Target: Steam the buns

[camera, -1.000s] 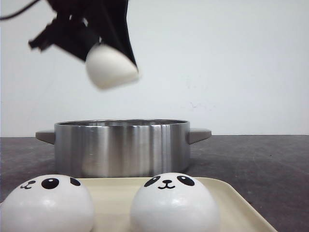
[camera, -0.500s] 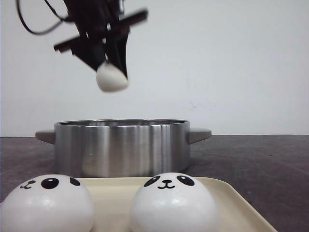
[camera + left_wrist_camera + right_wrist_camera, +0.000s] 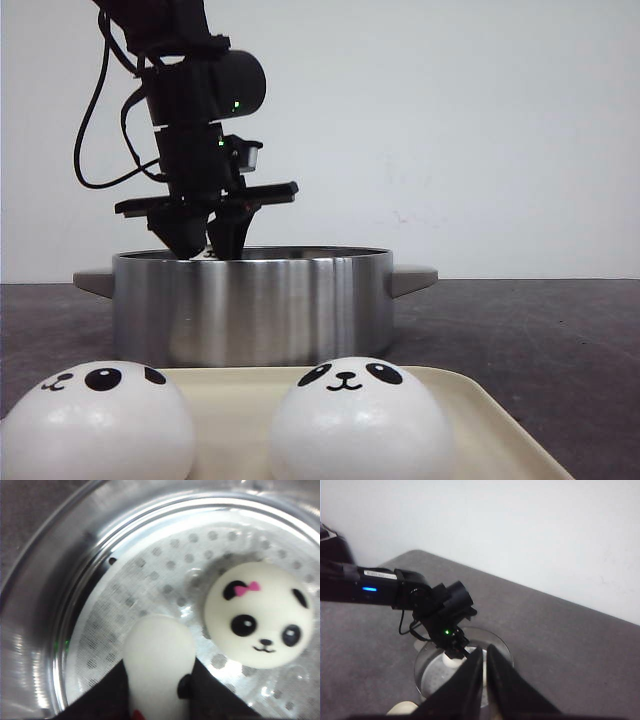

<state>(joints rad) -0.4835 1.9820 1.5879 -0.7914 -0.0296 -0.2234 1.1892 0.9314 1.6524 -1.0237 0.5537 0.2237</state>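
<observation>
My left pincer [image 3: 159,700], closed on a bun [image 3: 159,665], dips into the pot [image 3: 250,300] mid-surface; I should release low on bare steamer mesh [image 3: 130,600], apart from the pink-bowed bun [image 3: 258,615]; my right pincer [image 3: 484,672] hangs narrow.

Plain white wall [image 3: 480,120] fills upper frame, faint scuffs at centre right. Dark grey matte tabletop [image 3: 540,340] spans lower frame. Even, diffuse light.

White buns [image 3: 362,425] w/ black panda faces; one [image 3: 257,615] w/ pink bow.
</observation>
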